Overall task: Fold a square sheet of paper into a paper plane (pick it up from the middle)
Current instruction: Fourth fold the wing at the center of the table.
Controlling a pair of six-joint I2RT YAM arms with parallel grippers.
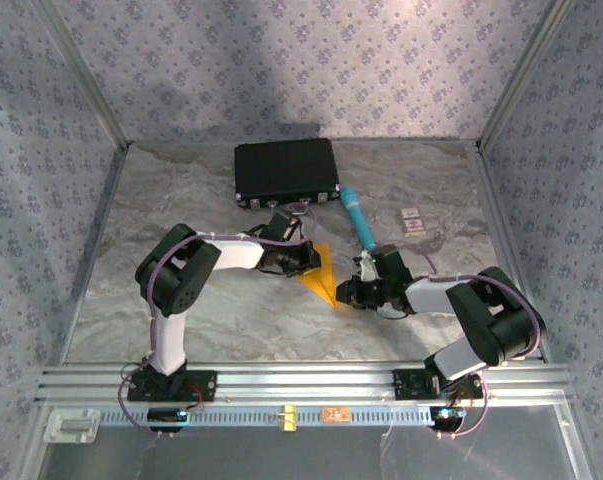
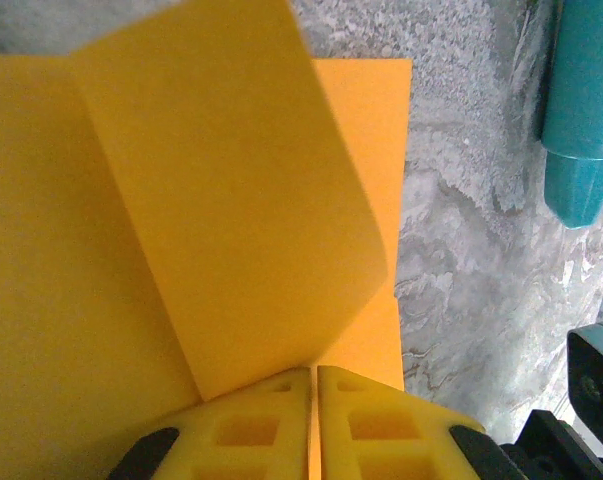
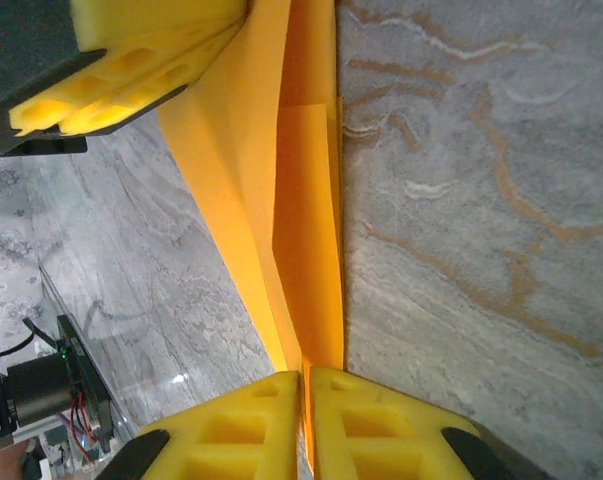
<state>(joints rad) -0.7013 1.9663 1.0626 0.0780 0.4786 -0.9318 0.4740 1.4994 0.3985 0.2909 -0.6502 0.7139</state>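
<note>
Between the two grippers, near the middle of the table (image 1: 241, 320), lies the paper (image 1: 321, 272): a thin, matte orange-yellow sheet, partly folded into a long wedge whose point faces the near edge. Seen from the left wrist, its lower layer lies flat on the stone while one smooth flap (image 2: 231, 200) curls up and over it, uncreased, with a soft rounded bend on its right side. From the right wrist the paper (image 3: 306, 200) is layered and narrows to a tip, with a sharp crease along its length and its straight right edge flat on the table.

The left gripper (image 1: 303, 262) has its yellow, pocketed fingers (image 2: 281, 400) pressed together, with the base of the curled flap nipped in the slit between them. The right gripper (image 1: 343, 292) has its fingers (image 3: 276, 395) closed too, clamped on the paper's narrow tip. The left gripper's fingers (image 3: 131, 70) sit at the far, wide end, so the two grips hold opposite ends of the sheet.

Just beyond the paper lies a teal tube (image 1: 358, 217), smooth and round with a stepped cap, on bare stone and apart from the sheet. Behind it sits a black rectangular case (image 1: 286, 170) with its lid shut and its contents hidden. A small white card (image 1: 412, 221) lies to the right of the tube. The table is grey and marble-patterned, with brownish veins.
</note>
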